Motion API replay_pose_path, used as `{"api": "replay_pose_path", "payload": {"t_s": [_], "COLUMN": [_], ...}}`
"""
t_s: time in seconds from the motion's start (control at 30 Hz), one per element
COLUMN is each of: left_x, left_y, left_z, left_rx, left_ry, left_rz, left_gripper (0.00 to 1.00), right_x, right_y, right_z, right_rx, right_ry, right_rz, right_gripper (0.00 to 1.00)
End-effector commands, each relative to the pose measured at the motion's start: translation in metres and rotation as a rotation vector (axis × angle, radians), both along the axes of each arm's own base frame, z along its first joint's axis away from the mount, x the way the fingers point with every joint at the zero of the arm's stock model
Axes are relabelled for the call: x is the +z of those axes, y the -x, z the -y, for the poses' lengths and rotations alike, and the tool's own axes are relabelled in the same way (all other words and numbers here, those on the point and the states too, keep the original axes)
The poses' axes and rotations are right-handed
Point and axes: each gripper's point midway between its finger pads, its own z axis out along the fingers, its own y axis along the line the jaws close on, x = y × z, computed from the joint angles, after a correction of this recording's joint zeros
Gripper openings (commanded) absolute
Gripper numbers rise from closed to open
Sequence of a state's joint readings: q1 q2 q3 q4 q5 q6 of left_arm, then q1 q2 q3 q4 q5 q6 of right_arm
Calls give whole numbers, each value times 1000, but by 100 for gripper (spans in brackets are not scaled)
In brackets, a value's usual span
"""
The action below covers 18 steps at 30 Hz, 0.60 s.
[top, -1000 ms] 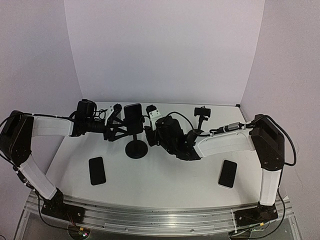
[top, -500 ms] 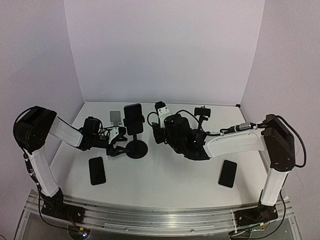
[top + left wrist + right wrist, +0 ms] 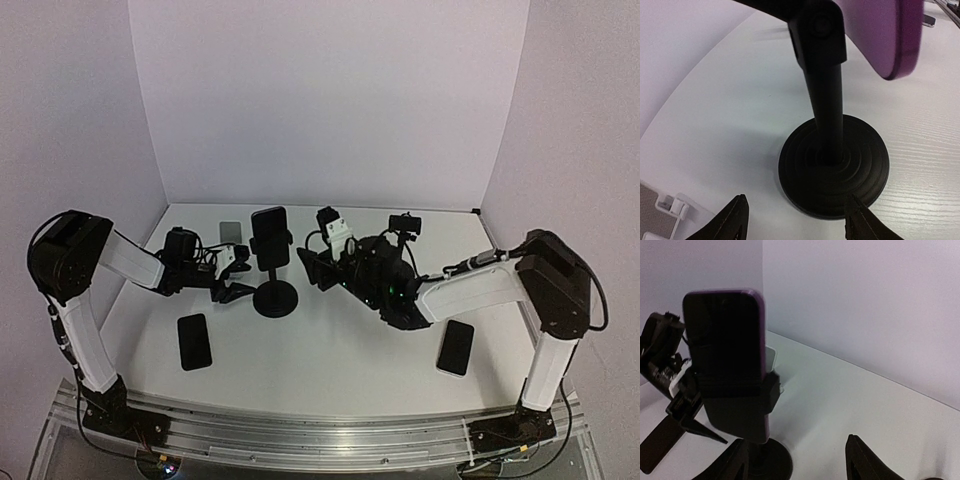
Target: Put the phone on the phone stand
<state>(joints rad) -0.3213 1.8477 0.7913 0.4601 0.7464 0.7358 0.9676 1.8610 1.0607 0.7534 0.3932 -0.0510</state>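
Note:
A dark phone with a purple edge (image 3: 269, 237) stands upright in the clamp of a black phone stand (image 3: 274, 298) at mid table. My left gripper (image 3: 231, 280) is open and empty, low on the table just left of the stand's round base. In the left wrist view the base (image 3: 835, 170) lies between and beyond the fingertips (image 3: 737, 220), with the phone (image 3: 885, 35) above. My right gripper (image 3: 309, 264) is open and empty, right of the stand. The right wrist view shows the phone (image 3: 725, 360) clamped and the stand's base (image 3: 767, 462).
A black phone (image 3: 194, 340) lies flat at front left and another (image 3: 456, 347) at front right. A small second stand (image 3: 404, 228) is at the back right. A grey flat item (image 3: 230, 231) lies at the back left. White walls close the table.
My left gripper has dropped from the phone's height to the table beside the stand's base. My right gripper has hardly moved and stays just right of the stand. The phone stays clamped.

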Motion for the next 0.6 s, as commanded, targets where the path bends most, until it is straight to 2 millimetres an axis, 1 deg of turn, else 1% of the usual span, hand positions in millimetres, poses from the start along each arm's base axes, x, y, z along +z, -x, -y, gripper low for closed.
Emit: {"api": "replay_pose_path", "payload": {"t_s": [0.0, 0.03, 0.13, 0.2, 0.37, 0.43, 0.5, 0.57], "left_x": [33, 36, 46, 53, 70, 75, 82, 87], "left_y": [5, 8, 14, 13, 8, 6, 4, 0], "left_z": [-21, -24, -31, -37, -52, -57, -61, -64], "left_rx": [41, 49, 80, 121, 221, 251, 278, 305], "left_ry": [25, 30, 47, 64, 105, 117, 134, 148], "left_rz": [27, 18, 12, 9, 33, 47, 60, 70], "left_gripper": [66, 67, 68, 70, 76, 78, 78, 79], "right_x": [-10, -10, -28, -40, -70, -77, -82, -87], "right_y": [27, 27, 18, 11, 0, -2, -2, -1], "right_z": [-19, -22, -41, -51, -63, -70, -80, -85], "right_rx": [184, 192, 191, 183, 150, 147, 157, 148], "right_ry": [-148, -175, -188, -198, -214, -226, -239, -242], "right_rz": [191, 218, 201, 189, 137, 129, 122, 119], "right_gripper": [67, 67, 67, 66, 65, 64, 62, 60]}}
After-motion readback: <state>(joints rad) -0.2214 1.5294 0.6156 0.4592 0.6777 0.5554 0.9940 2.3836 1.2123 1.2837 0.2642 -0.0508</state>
